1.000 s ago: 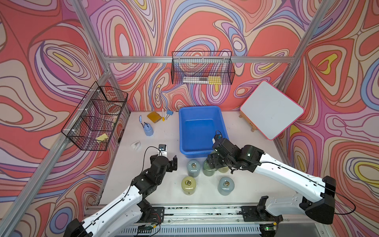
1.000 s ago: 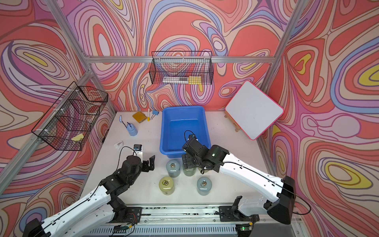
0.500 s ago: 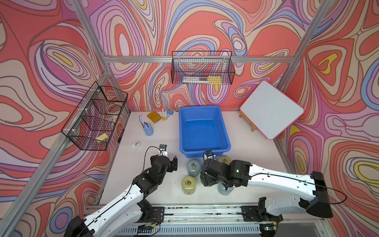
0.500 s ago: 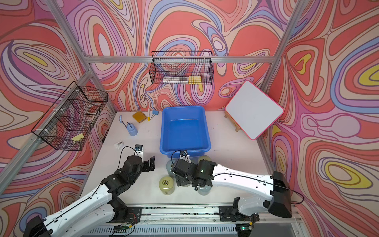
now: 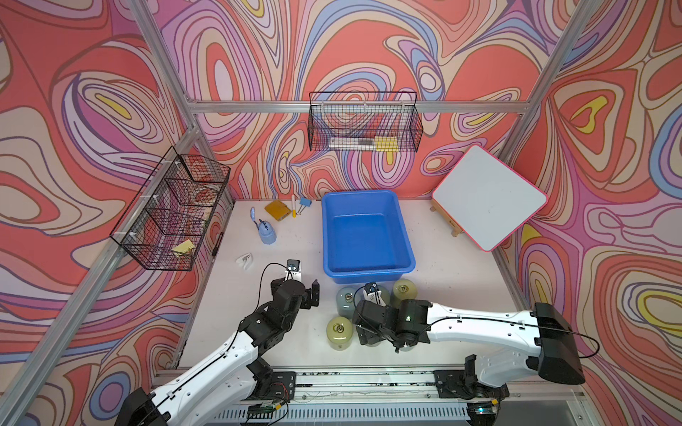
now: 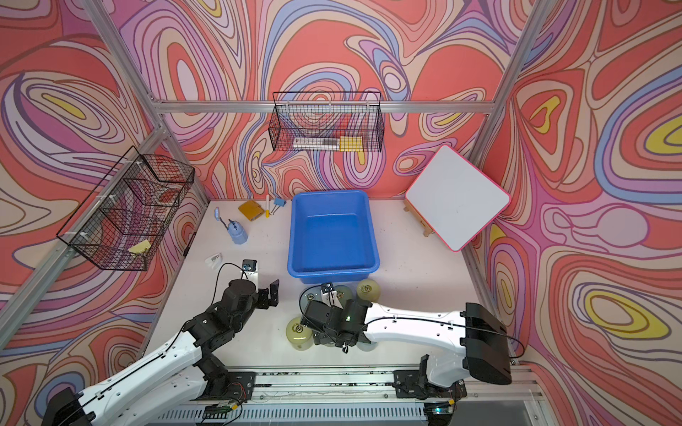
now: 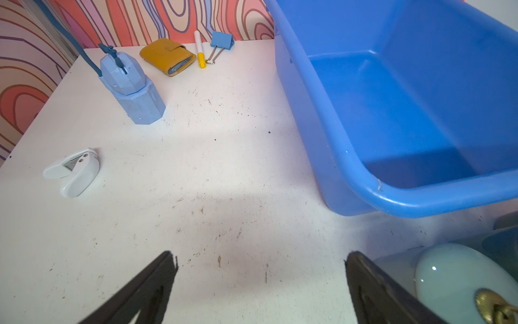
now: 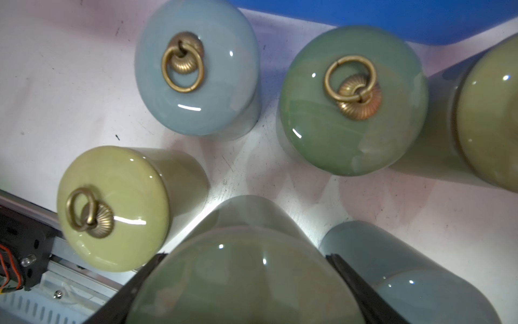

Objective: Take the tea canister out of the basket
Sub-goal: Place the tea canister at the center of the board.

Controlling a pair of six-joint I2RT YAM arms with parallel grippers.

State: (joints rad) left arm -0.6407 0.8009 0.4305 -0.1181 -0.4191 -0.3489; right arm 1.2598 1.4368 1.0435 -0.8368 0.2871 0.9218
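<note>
The grey-green glazed ceramic tea canister [image 8: 246, 280] is out of the bright blue rectangular plastic basket [image 5: 369, 268]. It sits between the black jaws of the right gripper [image 8: 246, 256], which are closed on its rounded sides, just in front of the basket's near wall. Whether its base touches the white counter [image 5: 443, 265] cannot be told, because the arm hides it in both top views.

Five more glazed canisters with brass ring handles stand upright in front of that same wall:
- The pale blue canister [image 8: 196, 70] and the green canister [image 8: 353, 103] are closest to the basket.
- The olive canister [image 8: 487, 112] is beside the green one.
- The yellow-green canister [image 8: 112, 207] is farther from the basket.
- The grey-blue canister [image 8: 406, 280] is just beside the held one.

The left gripper [image 7: 260, 258] hangs with its jaws spread wide over bare counter, near the basket's front corner on the left arm's side. Farther out on that side lie a small white plastic clip [image 7: 71, 171] and a pale blue faceted holder [image 7: 131, 92]. By the basket's far corner are a mustard-yellow wallet [image 7: 168, 56], a white marker with a yellow cap [image 7: 199, 49] and a blue binder clip [image 7: 221, 40]. On the basket's other side a pink-edged white board [image 5: 487, 195] stands tilted.
</note>
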